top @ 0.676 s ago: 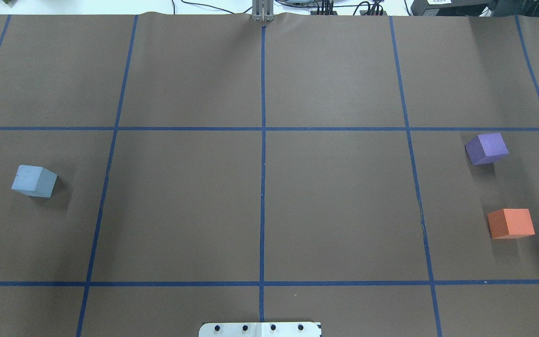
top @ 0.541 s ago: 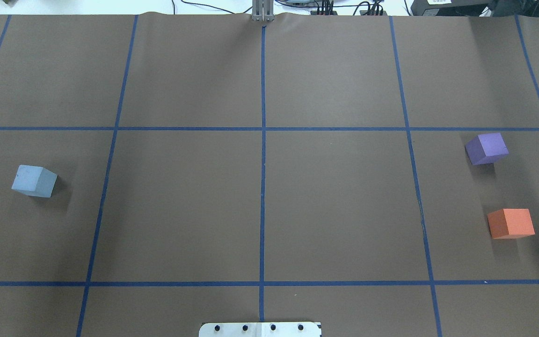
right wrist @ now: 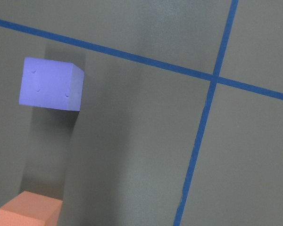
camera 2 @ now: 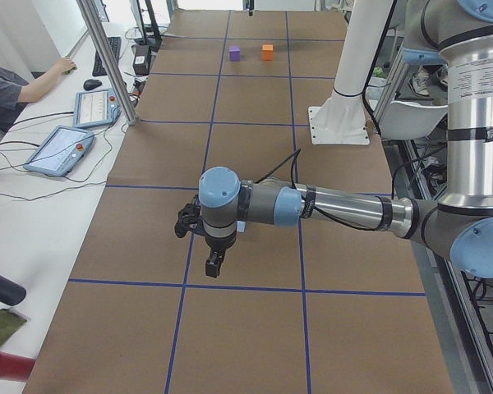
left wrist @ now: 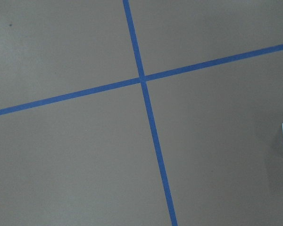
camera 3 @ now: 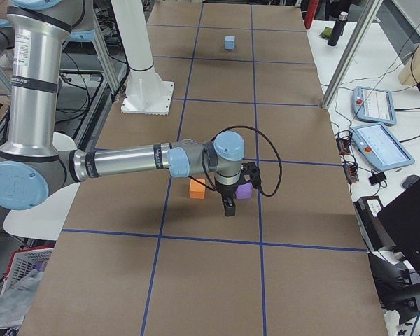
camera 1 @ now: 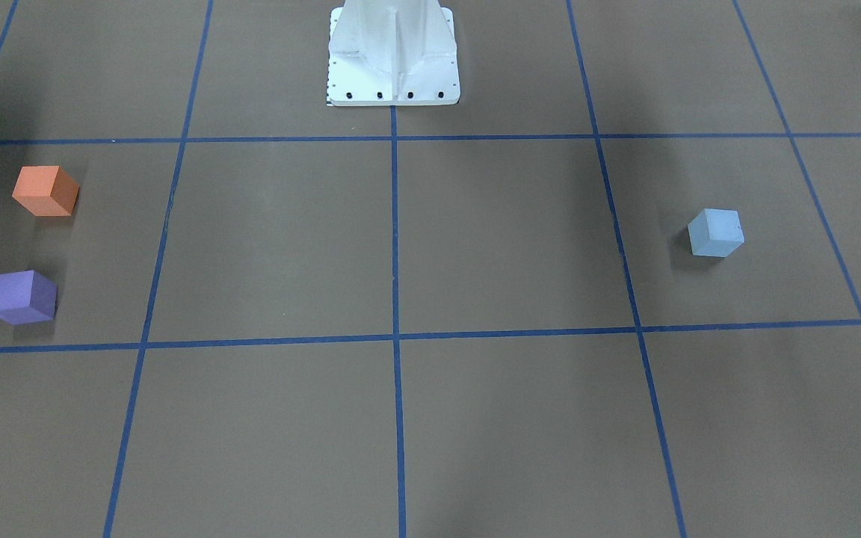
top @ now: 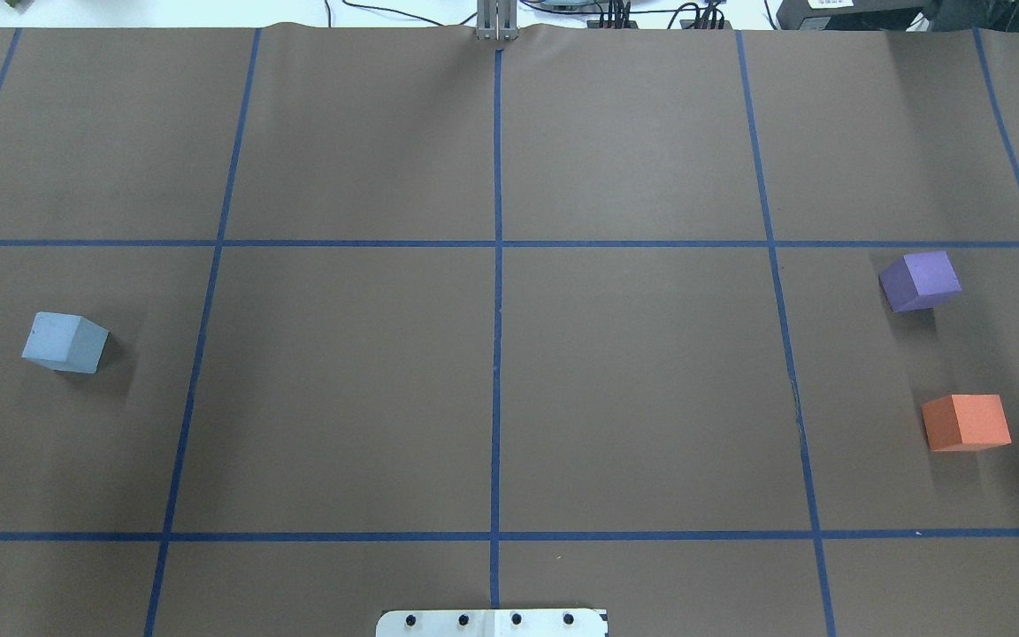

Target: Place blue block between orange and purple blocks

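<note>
**Approach phase: the left arm is reaching for the blue block**

The left gripper [camera 2: 213, 268] is hanging fingers-down over the table [top: 341, 380], and the right gripper [camera 3: 228, 207] is doing likewise. Each is appearing only in a side view, so whether its fingers are spread or pressed together cannot be told. All three blocks are resting on the table.

The blue block [top: 65, 342] is lying far out on the robot's left of the white base [camera 1: 393, 52] and forward of it. It is showing only as a sliver at the edge of the left wrist view, so it is sitting off to one side of the left fingers, not beneath them.

The purple block [top: 919, 280] and the orange block [top: 966, 422] are sitting far out on the base's other side, apart from each other, with the purple one farther from the base.

The step in hand is probably the approach. To do it well, the left arm should be centring the block under the wrist, turning to match its rotated faces, and descending astride two parallel sides.
</note>
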